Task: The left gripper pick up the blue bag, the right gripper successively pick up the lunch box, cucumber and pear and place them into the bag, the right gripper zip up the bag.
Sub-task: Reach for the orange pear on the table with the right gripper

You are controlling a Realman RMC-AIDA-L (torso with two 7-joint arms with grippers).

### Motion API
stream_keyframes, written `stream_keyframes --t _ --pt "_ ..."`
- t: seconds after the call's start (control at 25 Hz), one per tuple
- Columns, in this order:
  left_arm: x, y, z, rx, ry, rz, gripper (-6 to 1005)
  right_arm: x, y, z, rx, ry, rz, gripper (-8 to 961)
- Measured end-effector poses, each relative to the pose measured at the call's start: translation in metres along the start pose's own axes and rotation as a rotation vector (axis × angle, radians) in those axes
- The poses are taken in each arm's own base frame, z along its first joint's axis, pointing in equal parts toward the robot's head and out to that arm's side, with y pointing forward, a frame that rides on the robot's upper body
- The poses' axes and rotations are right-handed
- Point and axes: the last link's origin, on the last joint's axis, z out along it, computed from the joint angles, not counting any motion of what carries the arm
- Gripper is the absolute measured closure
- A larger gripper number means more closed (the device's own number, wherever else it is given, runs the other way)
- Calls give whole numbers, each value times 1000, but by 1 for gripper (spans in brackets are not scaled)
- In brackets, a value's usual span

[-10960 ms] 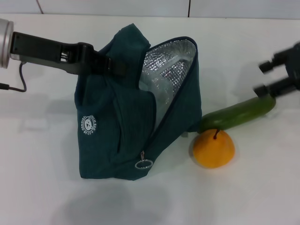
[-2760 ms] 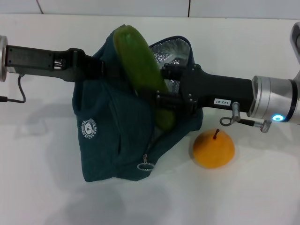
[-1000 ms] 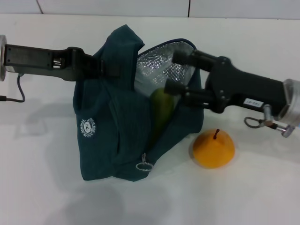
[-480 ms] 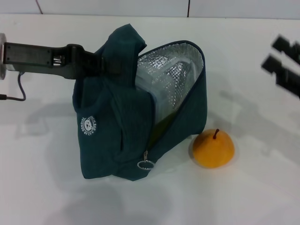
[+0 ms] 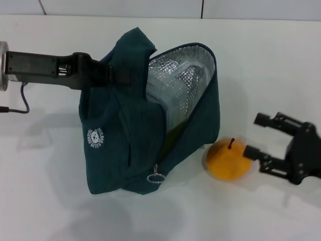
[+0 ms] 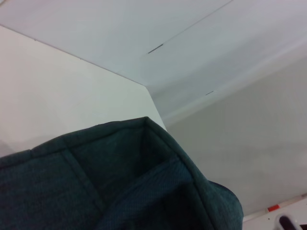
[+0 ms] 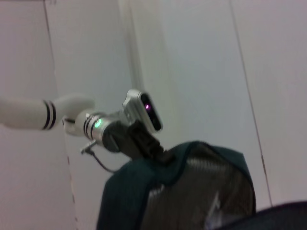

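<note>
L gripper [image 5: 118,75] clamps the blue bag [image 5: 135,145] upright by the fabric rim of its open mouth, while R gripper [image 5: 257,135], jaws wide, flanks the pear [image 5: 228,159].

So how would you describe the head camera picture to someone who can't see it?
The right gripper, open, reaches toward the pear on the white table. Beside it, the left gripper holds up the blue bag, its foil-lined mouth open.

Blue bag [image 5: 125,135]: upright on the table, mouth open toward the right, silver foil lining showing (clear lunch box [image 5: 168,93] inside). Pear [image 5: 228,159]: orange-yellow, stem up, just beside bag's base on the right.
</note>
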Motion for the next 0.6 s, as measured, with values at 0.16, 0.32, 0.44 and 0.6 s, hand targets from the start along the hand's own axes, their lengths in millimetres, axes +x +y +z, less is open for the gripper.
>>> stream_keyframes --t 0.16,0.32,0.44,0.6 --pt "0 0 0 1 0 0 960 11 1 7 23 48 -13 210" --pt "-1 -1 0 2 -1 0 960 16 0 12 17 78 -13 211" --pt "-1 -1 0 2 -2 1 960 17 -1 14 22 88 -10 212" --pt "-1 -1 0 3 -3 2 960 17 -4 17 26 95 -9 214"
